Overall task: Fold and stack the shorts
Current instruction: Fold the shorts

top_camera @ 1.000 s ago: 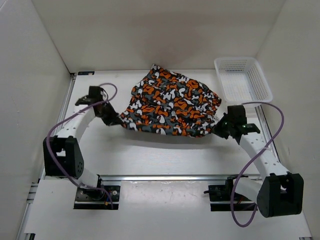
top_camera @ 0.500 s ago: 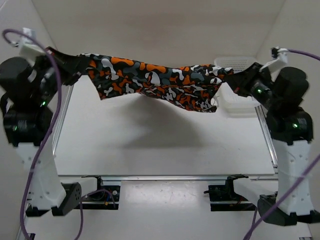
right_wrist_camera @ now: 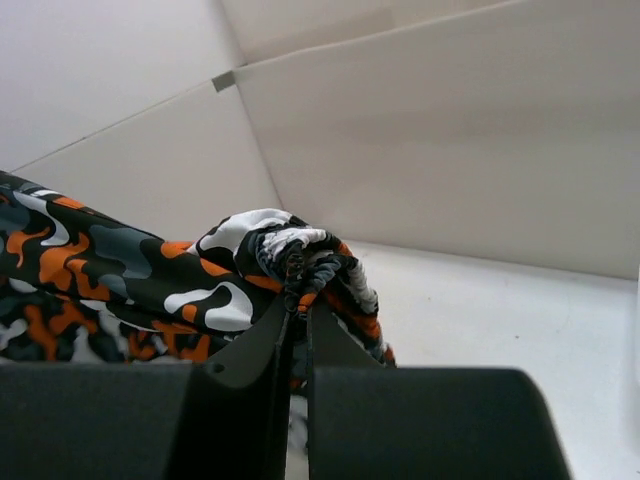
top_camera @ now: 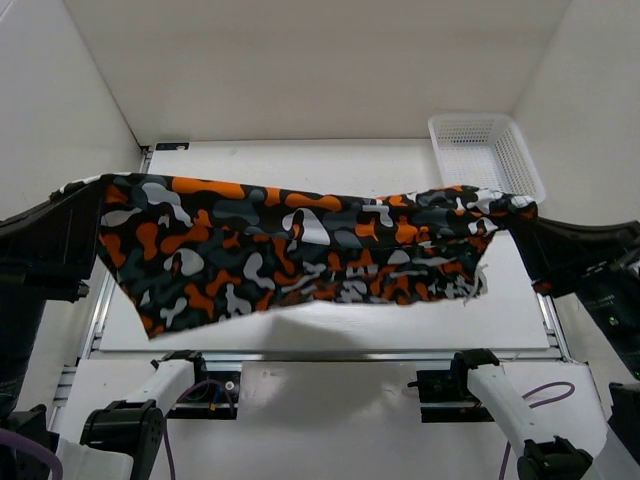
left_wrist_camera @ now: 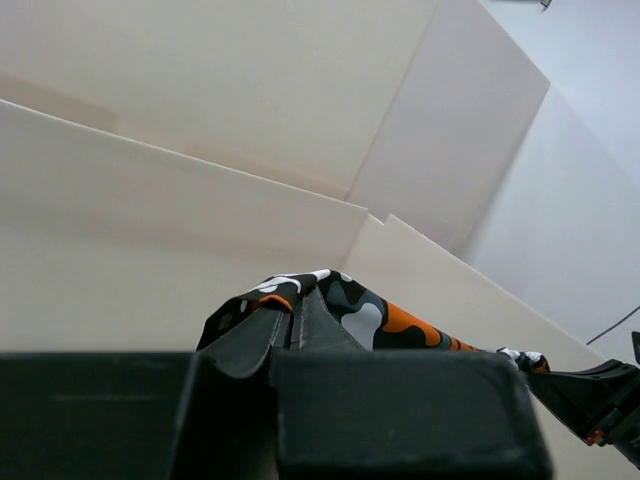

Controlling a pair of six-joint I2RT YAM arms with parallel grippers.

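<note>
**Over the white tabletop, the shorts hang spread in the air, clear of the surface.**

From above, the orange, black, grey and white cloth runs from the table's left edge to its right edge and covers the middle band from the overhead camera. Its upper edge is pulled into a nearly straight line, and its lower hem hangs deepest toward the near-left corner. A white mesh basket sits in the far-right corner. My left pincer is closed on one upper corner of the shorts, with printed cloth pinched between its black fingers. My right pincer is clamped on the opposite upper corner, where the fabric bunches into a knot of folds at the fingertips.
</note>
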